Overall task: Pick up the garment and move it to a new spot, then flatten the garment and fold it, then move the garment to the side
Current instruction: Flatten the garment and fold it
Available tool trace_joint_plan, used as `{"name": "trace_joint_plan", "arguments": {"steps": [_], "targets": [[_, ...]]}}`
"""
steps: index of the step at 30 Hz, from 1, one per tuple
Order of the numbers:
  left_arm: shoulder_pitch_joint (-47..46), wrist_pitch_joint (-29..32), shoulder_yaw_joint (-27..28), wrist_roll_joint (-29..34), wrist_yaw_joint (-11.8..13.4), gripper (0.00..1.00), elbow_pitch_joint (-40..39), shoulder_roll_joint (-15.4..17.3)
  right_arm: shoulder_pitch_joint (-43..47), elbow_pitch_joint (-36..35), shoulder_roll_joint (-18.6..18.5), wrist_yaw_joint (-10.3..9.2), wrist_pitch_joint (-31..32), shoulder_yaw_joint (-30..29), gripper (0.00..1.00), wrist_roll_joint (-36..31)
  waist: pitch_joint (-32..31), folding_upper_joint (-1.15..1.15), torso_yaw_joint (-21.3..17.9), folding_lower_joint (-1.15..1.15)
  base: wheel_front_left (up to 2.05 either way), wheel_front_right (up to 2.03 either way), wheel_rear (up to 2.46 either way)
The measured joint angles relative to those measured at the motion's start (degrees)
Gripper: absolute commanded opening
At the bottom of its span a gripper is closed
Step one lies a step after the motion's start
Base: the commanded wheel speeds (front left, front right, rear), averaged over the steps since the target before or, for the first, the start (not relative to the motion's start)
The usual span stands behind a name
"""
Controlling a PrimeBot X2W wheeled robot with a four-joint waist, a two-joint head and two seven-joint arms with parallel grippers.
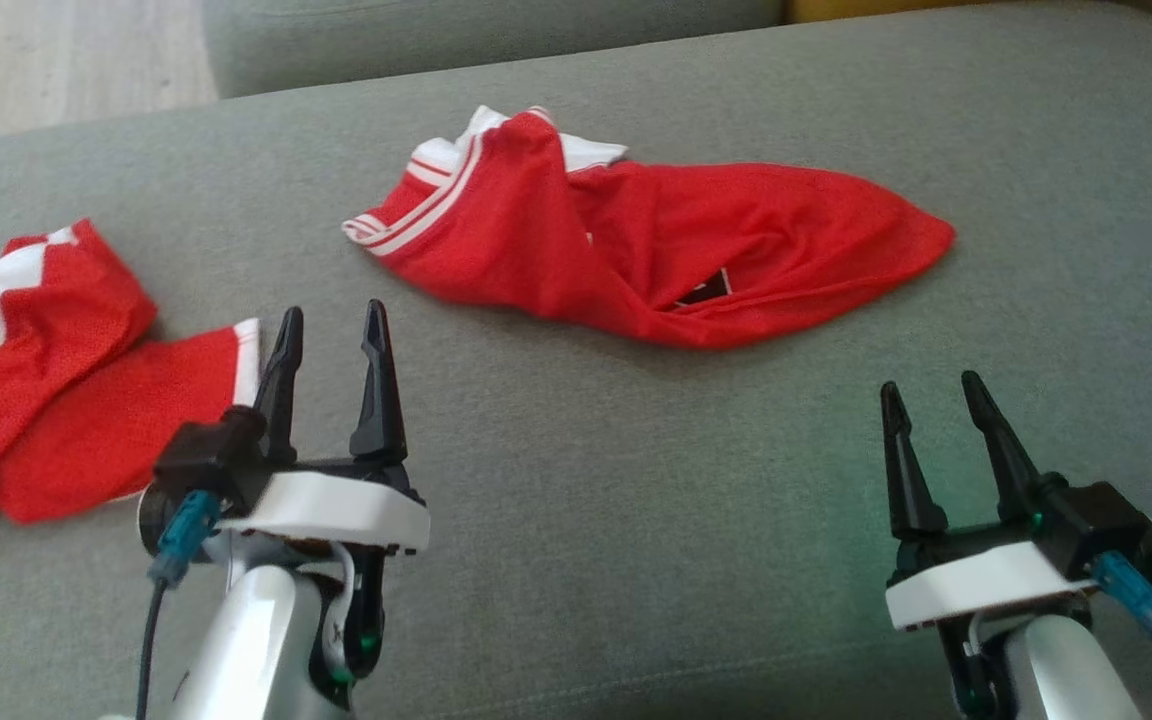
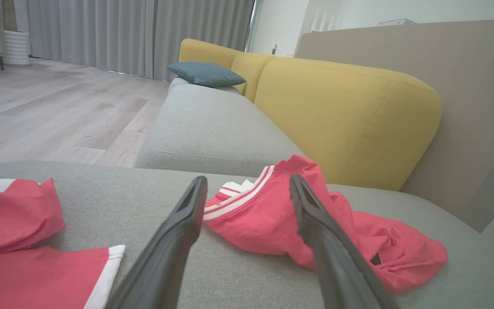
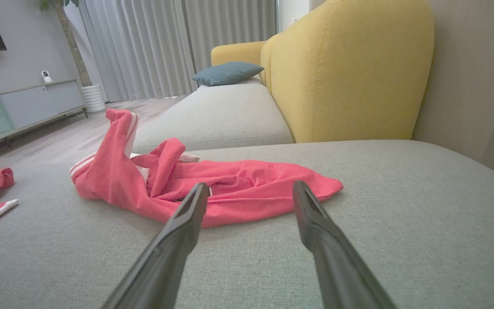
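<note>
A crumpled red garment point(image 1: 656, 250) was seen lying on the grey seat point(image 1: 576, 520), toward its far middle. The left gripper point(image 1: 333, 308) and right gripper point(image 1: 929, 383) were held over the near part, jaws spread wide, nothing gripped, apart from the garment. Another red cloth point(image 1: 46, 390) was laid at the left.

**Black Fingers, White Wrists**

The left gripper point(image 1: 333, 308) and right gripper point(image 1: 929, 380) each bore two long, tapering black fingers point(image 1: 377, 380) above a white wrist plate point(image 1: 336, 512). A teal connector point(image 1: 184, 537) with a black cable point(image 1: 145, 650) plugged into each. The glossy silver-white forearms point(image 1: 246, 640) showed small green lights point(image 1: 366, 640).
</note>
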Motion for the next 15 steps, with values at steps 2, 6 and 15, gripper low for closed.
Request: {"name": "trace_joint_plan", "arguments": {"steps": [2, 6, 15], "targets": [[0.0, 0.0, 0.0, 0.0, -0.2, 1.0, 0.1, 0.0, 0.1, -0.5, 0.2, 0.0, 0.0, 0.1, 1.0, 0.5, 0.0, 0.0, -0.9, 0.0, 0.0, 0.0, 0.0], [-0.2, 0.0, 0.0, 0.0, -0.3, 1.0, 0.3, 0.0, 0.1, -0.9, 0.2, 0.0, 0.0, -0.1, 1.0, 0.5, 0.2, 0.0, -1.7, 0.0, 0.0, 0.0, 0.0], [-0.3, 0.0, -1.9, -0.1, -0.3, 1.0, 0.8, 0.0, -2.5, -0.9, 0.3, 0.0, 0.0, 2.1, 1.0, -0.1, 1.3, 0.0, 1.6, 0.0, 0.0, 0.0, 0.0]]}}
